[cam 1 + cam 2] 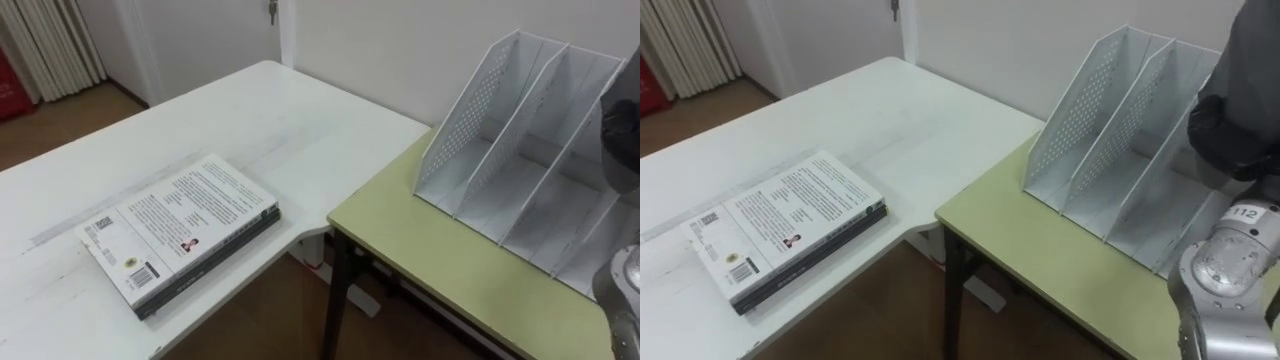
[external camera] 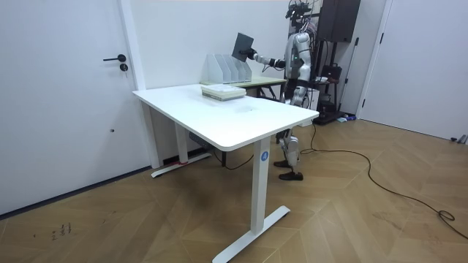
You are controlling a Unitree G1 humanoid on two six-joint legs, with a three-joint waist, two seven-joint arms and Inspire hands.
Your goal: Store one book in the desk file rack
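Closest to the head camera, at about 4 o'clock in the eye views, the robot's right forearm reaches up from the lower corner. At 3 o'clock the right hand (image 1: 1232,145) is clenched round the lower part of a dark book (image 2: 243,47). The room view shows this book held upright in the air, above and just on the robot's side of the white file rack (image 1: 520,130), apart from it and in no slot. Standing it on edge is probably deliberate, since only a book turned that way can pass between the thin dividers. The grip low on the book leaves most of it free of the fingers. The rack stands at 2 o'clock on the green desk (image 1: 430,250). Its perforated end wall is toward the white table (image 1: 250,110), and its compartments slope and open upward and toward the robot, so a book can be lowered in from the front. All the compartments in sight look empty. The hand hangs before the ones at the right end, but which one it is meant for cannot be told. At 8 o'clock, well apart from the rack, a short stack of books (image 1: 180,232) lies flat near the white table's edge. Its top book is back cover up, on a darker one. As the task asks for a single book, the stack likely needs no handling. The robot stands behind the green desk, whose corner meets the white table. The job seems past its lift and short of insertion, and the risk is the book's bottom edge catching on a divider.
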